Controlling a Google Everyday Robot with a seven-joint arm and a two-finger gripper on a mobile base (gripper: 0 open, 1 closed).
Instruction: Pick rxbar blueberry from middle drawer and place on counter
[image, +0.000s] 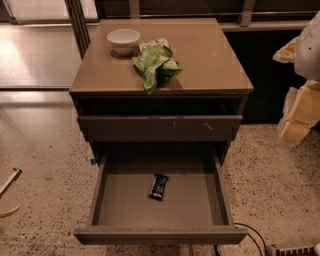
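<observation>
Grey-brown, the middle drawer (160, 234) stood open nearest me, the rxbar blueberry (158, 186) lying flat near its centre. My gripper (299, 112) hung at the right edge, well apart from the bar, and it was fully open. Best, I judged, was to descend straight, span the bar's narrow width, then lift it to the counter (210, 55).

Blue-black rxbar blueberry (158, 186); grey-brown middle drawer (159, 234); tan counter (212, 60); pale yellow gripper (298, 116) at right edge

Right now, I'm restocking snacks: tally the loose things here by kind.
White bowl: 1
Green snack bags: 1 heap, overlapping, number unclear
rxbar blueberry: 1, in middle drawer
Total: 3, heap as one
Gripper hangs at the right edge, away from all.
</observation>
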